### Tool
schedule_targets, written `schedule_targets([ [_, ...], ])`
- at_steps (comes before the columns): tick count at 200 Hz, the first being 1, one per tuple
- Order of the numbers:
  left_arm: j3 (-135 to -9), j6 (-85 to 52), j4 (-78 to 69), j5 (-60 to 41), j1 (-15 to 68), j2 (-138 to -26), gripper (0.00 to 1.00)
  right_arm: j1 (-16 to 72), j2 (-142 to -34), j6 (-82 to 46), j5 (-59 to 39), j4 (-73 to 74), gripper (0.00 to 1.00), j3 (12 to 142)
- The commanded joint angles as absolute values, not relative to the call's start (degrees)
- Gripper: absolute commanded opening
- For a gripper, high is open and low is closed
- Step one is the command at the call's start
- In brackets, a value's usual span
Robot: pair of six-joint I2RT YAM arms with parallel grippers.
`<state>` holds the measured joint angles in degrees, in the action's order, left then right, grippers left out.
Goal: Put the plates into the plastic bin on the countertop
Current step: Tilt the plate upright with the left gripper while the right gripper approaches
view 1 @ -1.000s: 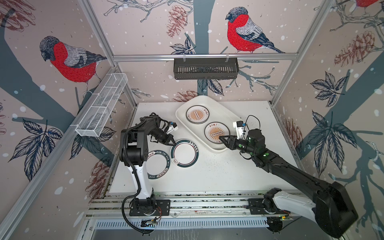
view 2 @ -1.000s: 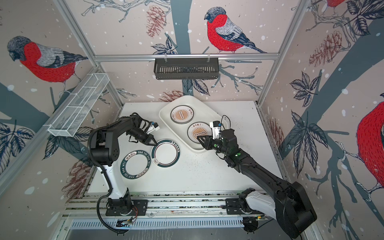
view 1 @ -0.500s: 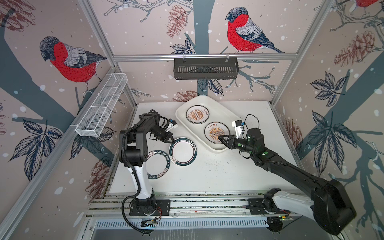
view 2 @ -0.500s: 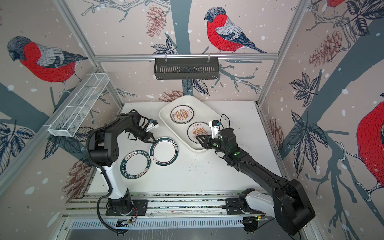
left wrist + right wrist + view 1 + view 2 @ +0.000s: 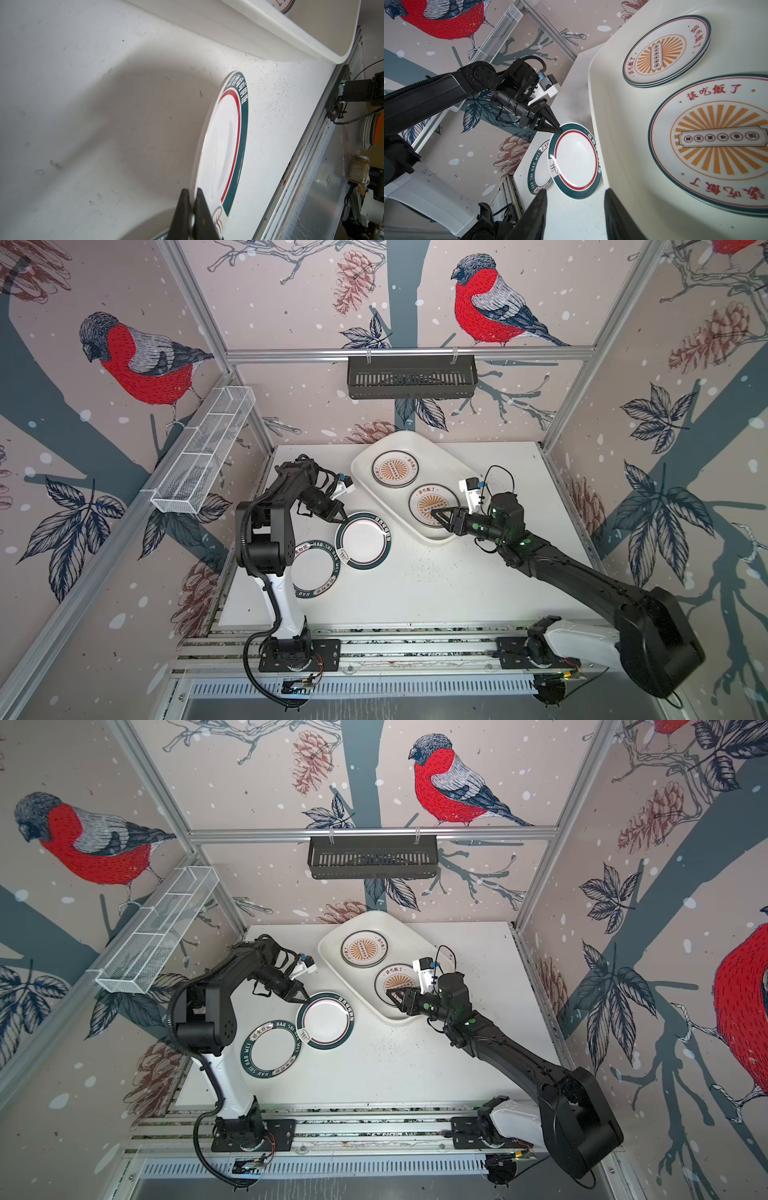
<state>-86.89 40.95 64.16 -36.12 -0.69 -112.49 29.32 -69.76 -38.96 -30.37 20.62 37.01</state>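
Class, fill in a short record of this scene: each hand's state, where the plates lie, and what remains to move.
Left hand: shut on the rim of a teal-rimmed plate, which is tilted
Right hand: open and empty, over the bin
In the bin: two stacks of sunburst plates
On the countertop: one lettered plate, partly under the held one
Left to move: two plates

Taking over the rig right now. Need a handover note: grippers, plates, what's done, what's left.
The left gripper is shut on the rim of the red-ringed teal plate, which is tilted over the countertop and overlaps the HAO SHI HAO WEI plate.
The right gripper is open and empty, over the plastic bin by the near sunburst stack.
Done: near sunburst stack and far sunburst stack are in the bin.
Left: the held plate, then the HAO SHI HAO WEI plate.
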Motion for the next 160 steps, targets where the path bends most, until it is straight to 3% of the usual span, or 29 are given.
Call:
schedule_targets([
  [1,-88.0,43.24,68.56,-37.18,-0.85,-111.54,0.0,29.44,-70.02,-37.93,-31.55,21.68,0.49,37.92],
  [160,-94.11,45.53,76.16,-39.29,-0.62,-109.25,0.0,32.53,-74.62,-35.19,-33.75,20.48,0.49,41.49],
])
